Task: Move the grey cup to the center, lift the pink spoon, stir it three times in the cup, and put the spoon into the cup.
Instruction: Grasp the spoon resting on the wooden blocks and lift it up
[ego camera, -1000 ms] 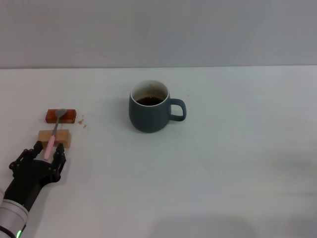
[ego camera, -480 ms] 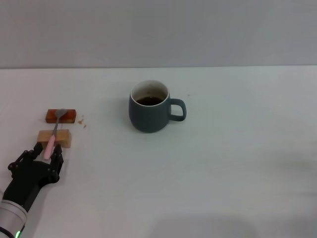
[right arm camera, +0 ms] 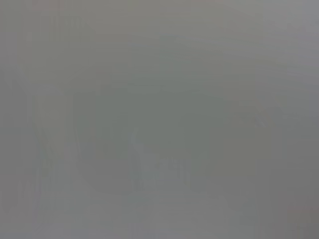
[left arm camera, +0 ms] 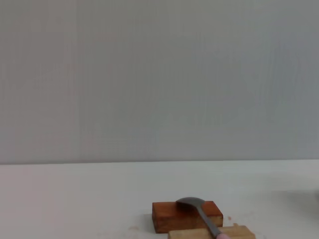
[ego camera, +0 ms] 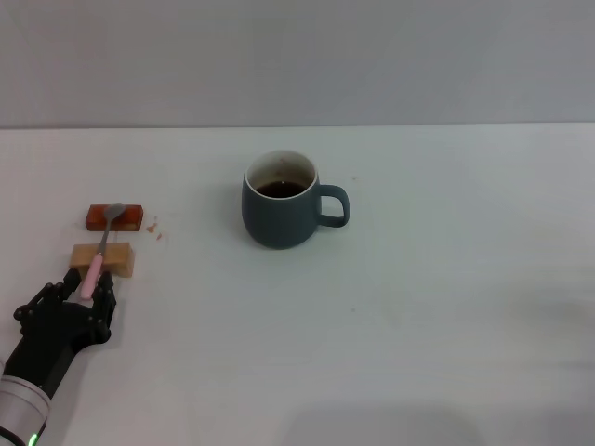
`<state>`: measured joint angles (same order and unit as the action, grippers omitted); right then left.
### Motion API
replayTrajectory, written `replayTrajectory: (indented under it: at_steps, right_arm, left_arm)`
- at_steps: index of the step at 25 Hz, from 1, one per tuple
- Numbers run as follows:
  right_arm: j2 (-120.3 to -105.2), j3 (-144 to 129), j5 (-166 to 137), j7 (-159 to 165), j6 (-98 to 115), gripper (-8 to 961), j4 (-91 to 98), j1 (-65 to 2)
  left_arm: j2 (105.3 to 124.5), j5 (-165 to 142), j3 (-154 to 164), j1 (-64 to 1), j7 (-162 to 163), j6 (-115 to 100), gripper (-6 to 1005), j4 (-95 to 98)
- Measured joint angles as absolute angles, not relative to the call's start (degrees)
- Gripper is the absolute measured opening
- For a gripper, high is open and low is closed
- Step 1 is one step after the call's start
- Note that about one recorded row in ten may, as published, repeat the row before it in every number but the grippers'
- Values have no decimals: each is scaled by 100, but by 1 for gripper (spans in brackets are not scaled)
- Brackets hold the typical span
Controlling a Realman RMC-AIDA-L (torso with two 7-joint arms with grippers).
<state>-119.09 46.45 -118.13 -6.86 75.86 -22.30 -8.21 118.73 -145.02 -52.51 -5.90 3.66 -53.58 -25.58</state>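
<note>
Even, soft, bright light with faint shadows; the right wrist view is a featureless grey blur.

my left gripper [ego camera: 89, 280] sits at the lower left of the head frame, my black arm rising from the bottom left corner toward it. its fingers [ego camera: 110, 290] are spread apart and point up the frame. my right arm does not show in any view; its wrist frame is a flat grey blank.
</note>
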Motion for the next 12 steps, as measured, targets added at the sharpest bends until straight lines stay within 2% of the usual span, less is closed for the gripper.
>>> replayTrajectory:
  at_steps: [2,6,12]
  right_arm:
    - [-11909,4619,-11813,-685,7591,-1,-2232,-817]
    - [-11909,4612,-11813,-686,7594,-1,-2233,-817]
    - [-11909,4604,-11812,-686,7594,-2,-2233,-817]
  left_arm:
    - [11869,-14502,-5246,-588,374,-5369,433,-2561]
    - [11865,-14502,-5234,-588,387,-5366,361,-2570]
    - [11865,-14503,-5206,-616,387,-5343,334,-2575]
